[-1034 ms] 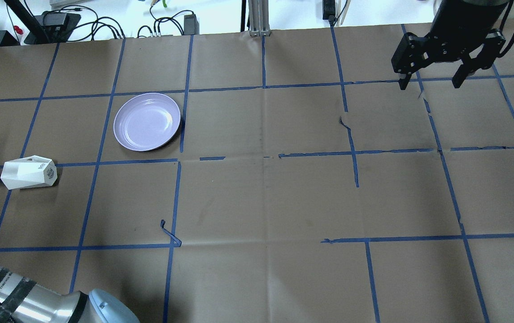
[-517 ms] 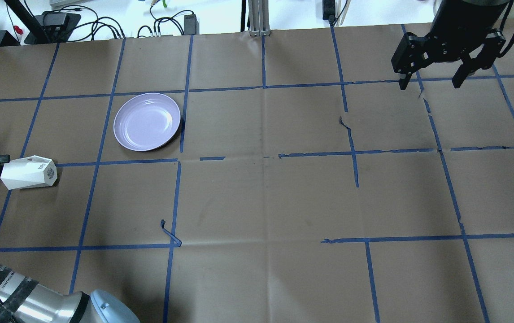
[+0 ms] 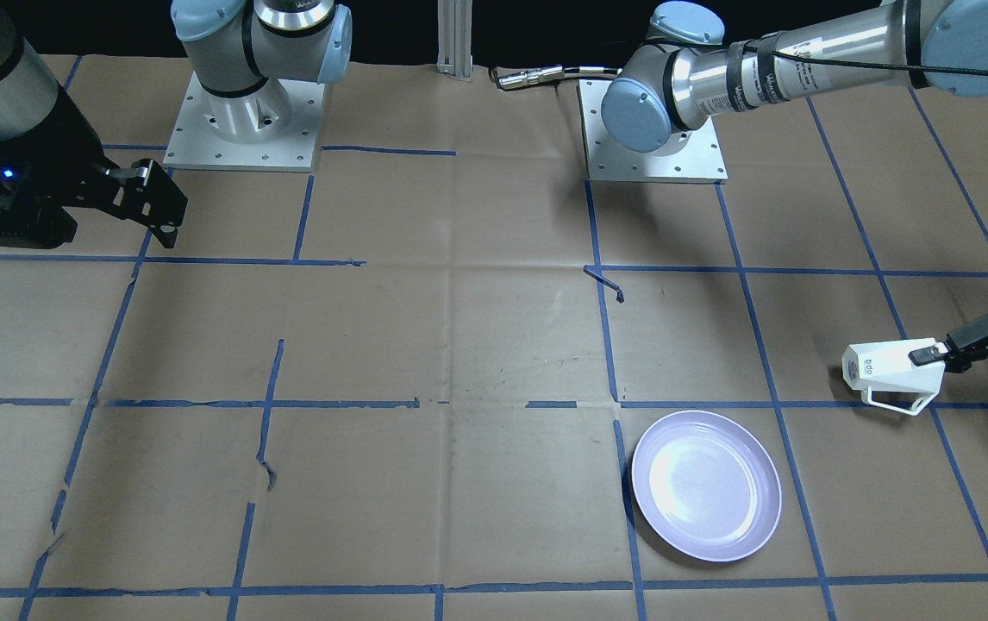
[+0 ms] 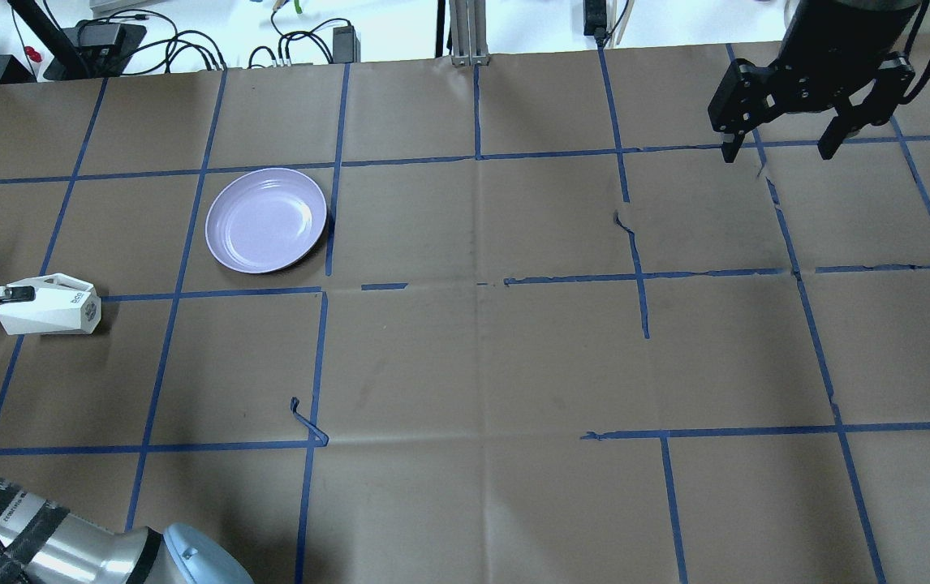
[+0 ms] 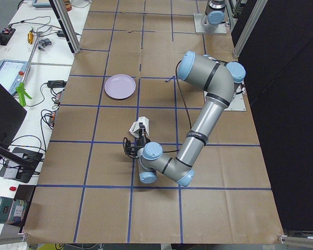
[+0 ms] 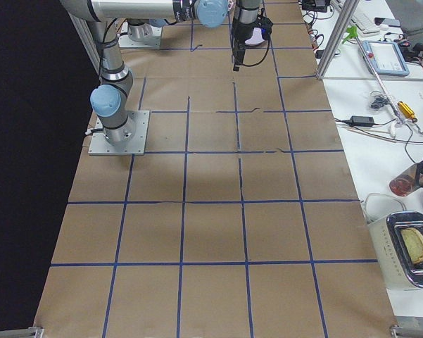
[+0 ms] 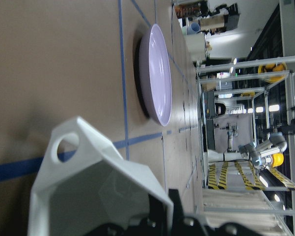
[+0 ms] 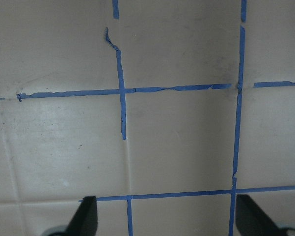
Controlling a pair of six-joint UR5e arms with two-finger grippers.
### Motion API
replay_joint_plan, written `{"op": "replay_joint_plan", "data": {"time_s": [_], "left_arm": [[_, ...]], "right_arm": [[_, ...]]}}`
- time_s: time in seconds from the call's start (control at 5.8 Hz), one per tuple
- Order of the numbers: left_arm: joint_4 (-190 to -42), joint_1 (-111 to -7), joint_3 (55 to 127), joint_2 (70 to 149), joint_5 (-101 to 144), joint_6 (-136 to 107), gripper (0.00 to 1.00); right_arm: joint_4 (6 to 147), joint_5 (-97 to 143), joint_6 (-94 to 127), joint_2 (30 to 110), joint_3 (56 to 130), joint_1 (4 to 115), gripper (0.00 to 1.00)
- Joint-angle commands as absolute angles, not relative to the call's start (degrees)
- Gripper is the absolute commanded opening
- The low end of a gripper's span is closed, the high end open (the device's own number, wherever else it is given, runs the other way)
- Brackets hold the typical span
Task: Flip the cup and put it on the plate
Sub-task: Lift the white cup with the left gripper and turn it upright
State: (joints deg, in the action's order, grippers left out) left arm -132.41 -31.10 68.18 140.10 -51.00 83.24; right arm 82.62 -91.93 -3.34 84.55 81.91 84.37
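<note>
Brown taped table [image 4: 473, 349], left gripper [image 3: 929, 354] clamping cup [image 4: 49, 306] rim, dark lettering unreadable, cup looking about as wide as a second ago, right gripper [image 4: 777, 152] hanging open far right.

We see the cup [image 7: 103, 191] filling 6 to 8 o'clock, its rim wall pinched by our left gripper [image 7: 162, 219] at 6, its handle [image 7: 46, 164] toward 9, and the plate [image 7: 159, 73] beyond at 12 on the table [image 7: 49, 59].
</note>
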Motion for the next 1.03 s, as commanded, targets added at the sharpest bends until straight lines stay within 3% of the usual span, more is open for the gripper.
{"op": "replay_joint_plan", "data": {"time_s": [0.0,0.69,0.86], "left_arm": [[-137.33,-30.42,67.77,134.78,-50.19,80.71,0.0],[-134.85,-33.46,68.03,116.58,-50.36,61.3,0.0],[-122.99,-39.4,68.55,112.28,-51.41,47.51,0.0]], "right_arm": [[82.62,-91.93,-3.34,84.55,81.91,84.38,1.0],[82.62,-91.93,-3.34,84.55,81.91,84.38,1.0],[82.62,-91.93,-3.34,84.55,81.91,84.38,1.0]]}}
